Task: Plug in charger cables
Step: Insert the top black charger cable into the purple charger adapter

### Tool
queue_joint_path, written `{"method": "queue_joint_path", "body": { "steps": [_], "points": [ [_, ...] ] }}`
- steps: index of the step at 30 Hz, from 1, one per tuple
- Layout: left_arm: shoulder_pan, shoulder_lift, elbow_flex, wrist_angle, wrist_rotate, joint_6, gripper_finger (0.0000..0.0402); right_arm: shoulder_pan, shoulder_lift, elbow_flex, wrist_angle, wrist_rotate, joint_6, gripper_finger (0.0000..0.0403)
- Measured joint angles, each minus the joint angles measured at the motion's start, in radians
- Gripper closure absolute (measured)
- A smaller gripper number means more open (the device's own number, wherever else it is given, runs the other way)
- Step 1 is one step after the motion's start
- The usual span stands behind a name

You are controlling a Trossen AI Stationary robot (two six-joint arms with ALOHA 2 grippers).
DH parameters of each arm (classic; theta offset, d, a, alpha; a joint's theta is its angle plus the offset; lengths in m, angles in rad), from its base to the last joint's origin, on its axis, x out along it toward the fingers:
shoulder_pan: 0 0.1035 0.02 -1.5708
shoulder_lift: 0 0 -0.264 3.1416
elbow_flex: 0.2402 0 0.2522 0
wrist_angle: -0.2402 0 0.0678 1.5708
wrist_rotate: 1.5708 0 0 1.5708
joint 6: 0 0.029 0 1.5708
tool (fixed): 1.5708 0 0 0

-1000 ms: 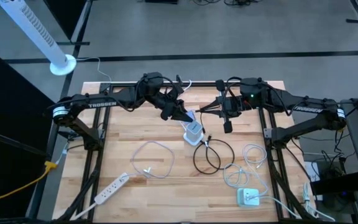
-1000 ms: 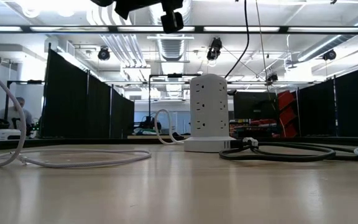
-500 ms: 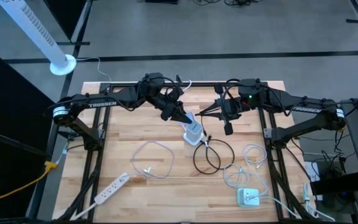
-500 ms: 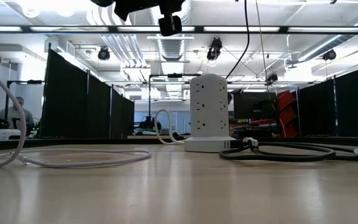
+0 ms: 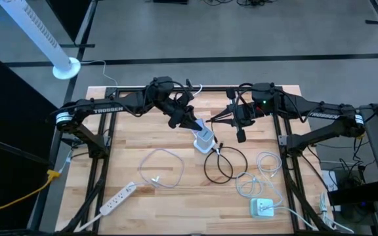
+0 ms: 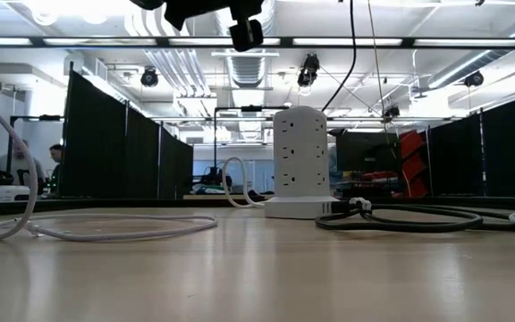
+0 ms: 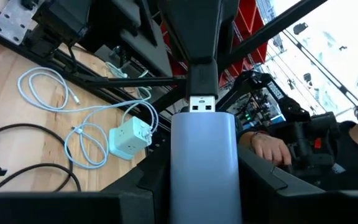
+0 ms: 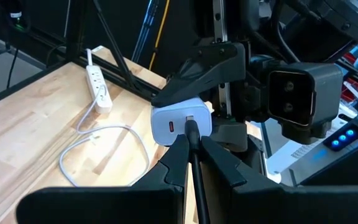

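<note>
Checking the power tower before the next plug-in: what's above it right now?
Above the white power tower the left end effector holds a white charger block. The right end effector, shut on a black cable plug, meets it. The tower's top is partly covered.

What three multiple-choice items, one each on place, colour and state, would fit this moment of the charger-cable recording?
1. Where does the long white power strip lie in the high view?
A. the table's lower left
B. the table's upper right
C. off the table

2. What colour is the cable pinched in the right gripper?
A. white
B. black
C. yellow

3. What is the left gripper doing?
A. hanging open with nothing in it
B. holding a white charger block in the air
C. pressing on the power strip

Answers:
1 A: the strip lies by that corner.
2 B: the right wrist view shows a dark plug between its fingers.
3 B: both wrist views show the block clamped between its fingers, above the table.
</note>
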Motion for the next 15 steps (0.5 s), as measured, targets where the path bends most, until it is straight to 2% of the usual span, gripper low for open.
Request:
{"method": "queue_joint_path", "body": {
  "steps": [15],
  "points": [
    [0.001,0.0,0.0,0.005,0.04,-0.035,0.0284,0.0,0.013,0.0,0.015,-0.019,-0.027,0.0389]
  ]
}}
